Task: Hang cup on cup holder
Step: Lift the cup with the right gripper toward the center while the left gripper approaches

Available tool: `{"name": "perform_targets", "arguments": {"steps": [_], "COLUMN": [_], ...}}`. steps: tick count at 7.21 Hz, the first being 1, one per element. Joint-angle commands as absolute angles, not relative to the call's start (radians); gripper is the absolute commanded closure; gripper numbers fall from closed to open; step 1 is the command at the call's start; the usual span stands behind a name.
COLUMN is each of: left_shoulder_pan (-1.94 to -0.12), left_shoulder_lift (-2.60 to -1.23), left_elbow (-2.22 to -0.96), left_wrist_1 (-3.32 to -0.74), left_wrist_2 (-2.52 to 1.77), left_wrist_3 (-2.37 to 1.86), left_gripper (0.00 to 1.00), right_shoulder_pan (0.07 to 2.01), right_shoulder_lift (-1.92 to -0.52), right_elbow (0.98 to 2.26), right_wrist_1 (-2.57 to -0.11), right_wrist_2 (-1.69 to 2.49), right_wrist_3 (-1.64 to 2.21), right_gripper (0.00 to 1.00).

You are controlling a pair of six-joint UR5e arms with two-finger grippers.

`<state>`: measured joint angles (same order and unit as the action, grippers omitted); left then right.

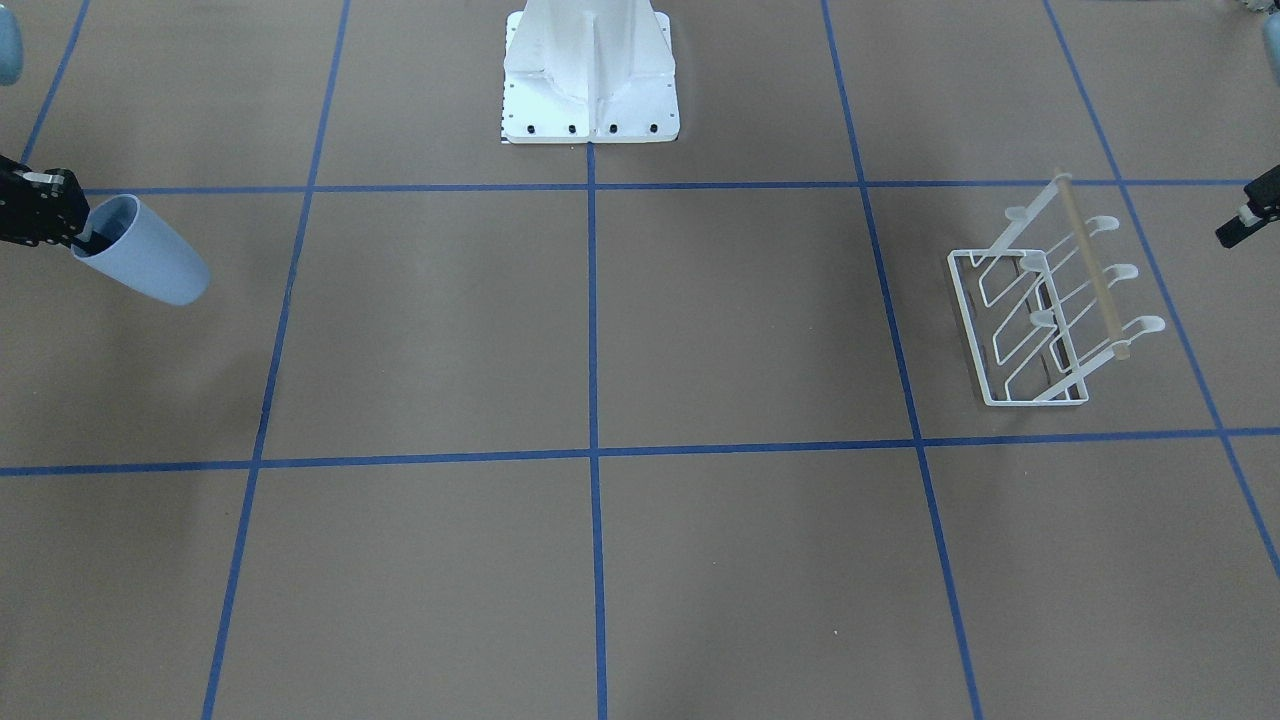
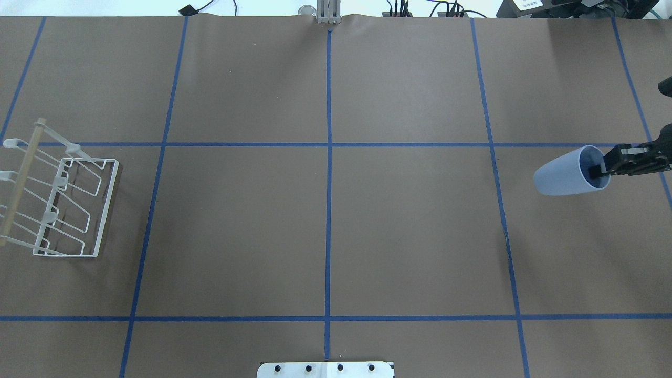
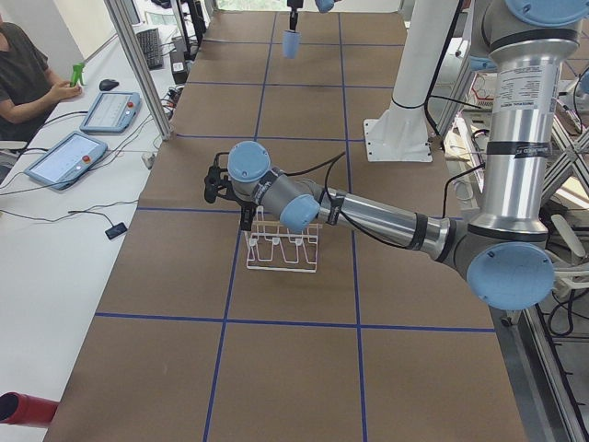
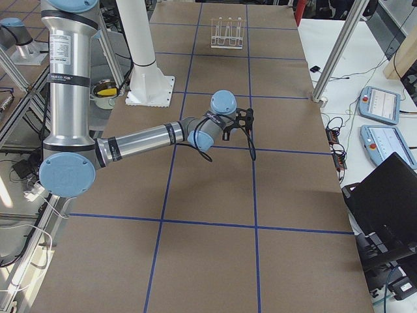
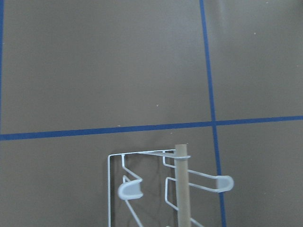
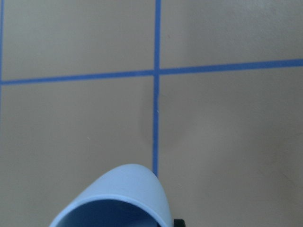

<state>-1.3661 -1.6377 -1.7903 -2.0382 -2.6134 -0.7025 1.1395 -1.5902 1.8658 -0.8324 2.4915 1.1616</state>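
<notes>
Worktop (image 2: 409, 231): flat brown, crossed by blue tape lines (image 2: 328, 210) forming large grid.
Cup (image 2: 564, 176): plain pale blue outside, darker blue in shaded interior, no pattern.
Cup holder (image 1: 968, 325): white wire; bar (image 1: 1094, 270) tan wood.
Right gripper (image 2: 600, 170): black, small silver patch.
Left gripper (image 1: 1235, 232): black, pale detail.
Robot base (image 1: 590, 100): white, row of black bolts.
Left arm (image 3: 368, 216): silver-grey tube, pale blue joint caps.

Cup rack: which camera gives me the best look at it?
Front-facing view: the whole rack shows unobstructed. Overhead clips it at the edge, left wrist catches only one end, left-side view has the left arm over its top, right-side shows it tiny, right wrist misses it.
</notes>
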Motion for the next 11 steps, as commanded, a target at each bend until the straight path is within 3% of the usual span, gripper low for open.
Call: {"name": "perform_targets", "arguments": {"steps": [1, 4, 8, 11], "left_shoulder_pan": [-1.284, -1.175, -0.964, -0.865], "left_shoulder_lift": [-1.757, -1.856, -1.945, -2.051], "left_elbow": [-1.787, -1.784, -1.73, -1.72], "left_wrist_1": [-2.105, -2.309, -2.754, -2.839], "left_wrist_2": [-2.612, -2.478, -2.315, -2.238], "left_wrist_3": [-0.982, -1.058, -1.791, -2.052], "left_gripper": [0.02, 0.04, 0.02, 0.02], "right_shoulder_pan": [1.114, 1.059, 0.988, 0.922], "right_shoulder_lift": [-1.478, -1.37, -1.304, -1.218], "right_elbow": [1.855, 1.862, 1.868, 1.868], "right_wrist_1": [-0.697, -0.557, -0.438, -0.398], "right_wrist_2": [2.493, 2.485, 2.484, 2.479], "right_wrist_3": [1.499, 1.817, 2.023, 2.155], "right_gripper": [1.0, 1.0, 1.0, 1.0]}}
